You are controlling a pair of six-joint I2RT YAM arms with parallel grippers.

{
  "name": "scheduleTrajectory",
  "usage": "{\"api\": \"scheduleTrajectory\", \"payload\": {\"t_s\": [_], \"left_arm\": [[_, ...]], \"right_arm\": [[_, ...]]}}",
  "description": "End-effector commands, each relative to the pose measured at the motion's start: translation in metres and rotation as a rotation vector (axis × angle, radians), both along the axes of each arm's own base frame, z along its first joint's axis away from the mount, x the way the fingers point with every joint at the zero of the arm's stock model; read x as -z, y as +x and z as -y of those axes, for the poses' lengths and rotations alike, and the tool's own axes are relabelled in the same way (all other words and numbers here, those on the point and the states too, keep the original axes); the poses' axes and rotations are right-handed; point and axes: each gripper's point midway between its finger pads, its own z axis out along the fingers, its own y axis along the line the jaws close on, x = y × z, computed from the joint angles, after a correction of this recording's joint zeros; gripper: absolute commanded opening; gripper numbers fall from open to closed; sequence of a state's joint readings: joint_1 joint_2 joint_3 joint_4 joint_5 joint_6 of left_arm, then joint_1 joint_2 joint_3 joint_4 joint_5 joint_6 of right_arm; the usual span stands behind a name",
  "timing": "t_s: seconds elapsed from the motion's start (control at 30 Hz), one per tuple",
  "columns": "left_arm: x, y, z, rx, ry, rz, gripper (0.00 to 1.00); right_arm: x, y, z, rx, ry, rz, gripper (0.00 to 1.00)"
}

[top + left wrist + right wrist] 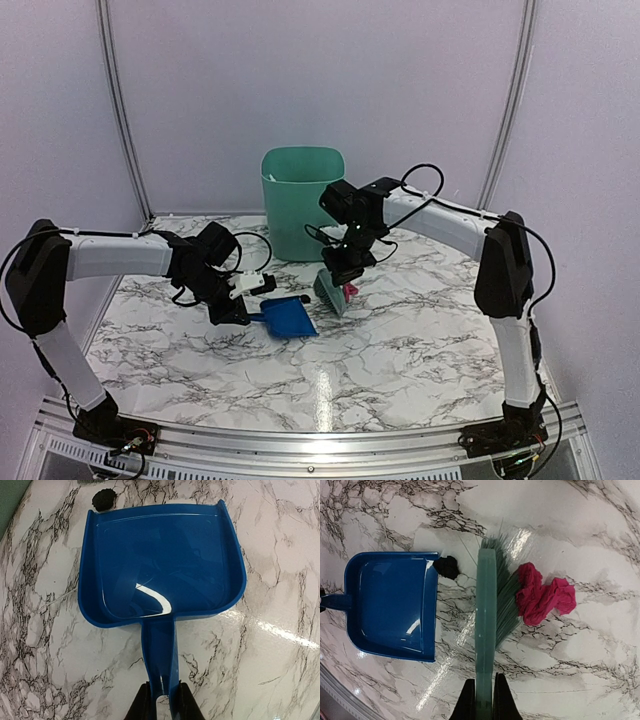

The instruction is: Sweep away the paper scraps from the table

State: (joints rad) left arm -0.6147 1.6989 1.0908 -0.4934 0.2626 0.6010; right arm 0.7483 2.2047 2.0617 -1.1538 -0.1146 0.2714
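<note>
Nearest, along the metal rail (300, 440), sit both arm bases, and the arms reach out over the marble tabletop (420, 345). Left pincer (162, 704) is clenched on the handle of the blue dustpan (160, 565). The pan lies flat w/ its open lip turned away from the pincer toward the brush, prob. so scraps can slide straight in w/o catching an edge. Pan is empty.

1 black scrap (103, 499) sits just outside the lip near 1 corner, touching it or nearly so.

Right pincer (484, 702) is clamped on the handle end of the green hand brush (486, 615). Bristles are down on the tabletop and the brush runs roughly parallel to the pan's lip, so 1 stroke could cover most of its width. The black scrap lies between brush & pan.

The magenta-red scraps (542, 596), 2 lumps by the look, lie on the brush's other side from the pan, against the bristles. I'd judge the brush must get behind them before they can be swept in.

Farthest back, a green bin (302, 200) stands by the wall, likely for emptying the pan.
</note>
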Motion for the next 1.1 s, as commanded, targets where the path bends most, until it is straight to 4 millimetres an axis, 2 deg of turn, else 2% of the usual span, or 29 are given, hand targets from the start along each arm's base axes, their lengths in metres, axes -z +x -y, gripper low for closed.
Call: {"api": "scheduleTrajectory", "payload": {"t_s": [0.0, 0.4, 0.57, 0.83, 1.07], "left_arm": [[0.01, -0.014, -0.008, -0.004, 0.031, -0.051, 0.0], [0.01, -0.022, -0.008, 0.008, 0.018, -0.062, 0.0], [0.01, -0.025, -0.008, 0.003, 0.012, -0.064, 0.0], [0.012, -0.029, -0.011, 0.0, 0.011, -0.064, 0.0], [0.014, -0.032, -0.014, -0.004, 0.002, -0.053, 0.0]], "right_arm": [[0.01, -0.024, -0.007, -0.008, 0.017, -0.074, 0.0], [-0.01, -0.032, -0.015, -0.003, 0.104, -0.072, 0.0], [-0.023, -0.028, -0.014, 0.009, 0.115, -0.035, 0.0], [-0.038, -0.025, -0.003, 0.034, 0.095, 0.019, 0.0], [-0.06, -0.017, 0.002, 0.07, 0.125, 0.108, 0.0]]}}
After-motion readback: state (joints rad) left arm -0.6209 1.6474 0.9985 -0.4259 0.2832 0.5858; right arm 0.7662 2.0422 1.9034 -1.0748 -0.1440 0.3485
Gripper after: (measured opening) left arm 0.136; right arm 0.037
